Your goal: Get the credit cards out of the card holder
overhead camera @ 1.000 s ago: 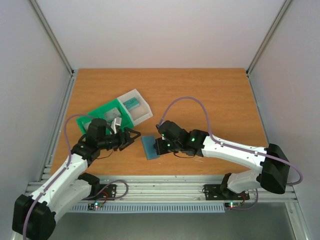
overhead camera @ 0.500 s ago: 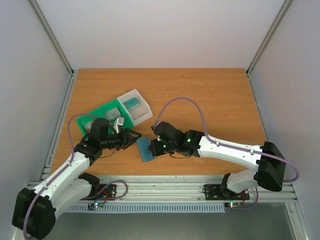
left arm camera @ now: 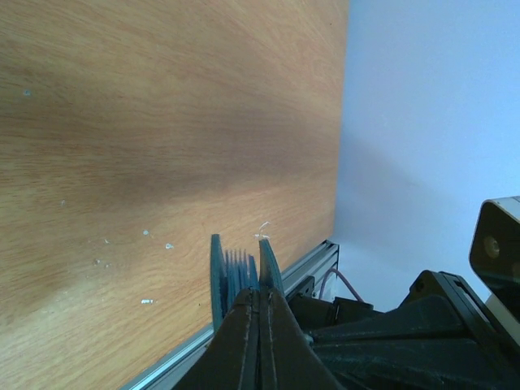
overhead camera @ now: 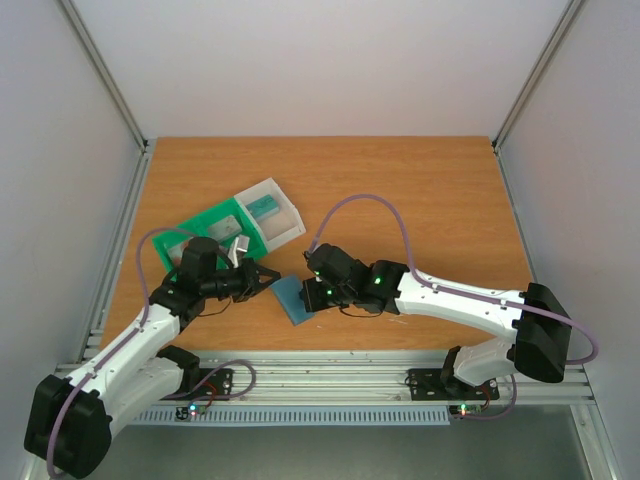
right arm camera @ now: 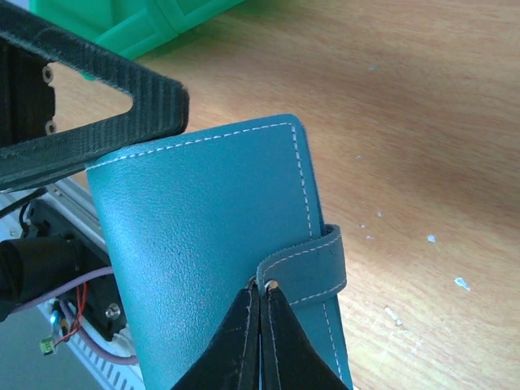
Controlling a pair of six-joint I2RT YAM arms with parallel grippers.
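Note:
The slate-blue card holder lies between my two grippers near the table's front edge. My right gripper is shut on the end of its side tab, with the stitched cover spreading out to the left. My left gripper meets the holder's left corner. In the left wrist view I see the holder edge-on, and the left gripper is shut on one outer flap. The other flap and the inner pockets fan out beside it. The credit cards are hidden.
A green-and-clear compartment tray lies just behind the left gripper, with a teal card in its clear end. Its green edge shows in the right wrist view. The table's front rail runs close by.
The left gripper has shut from wide open at the holder's corner. The right gripper has dragged the holder a little to the left and turned it.

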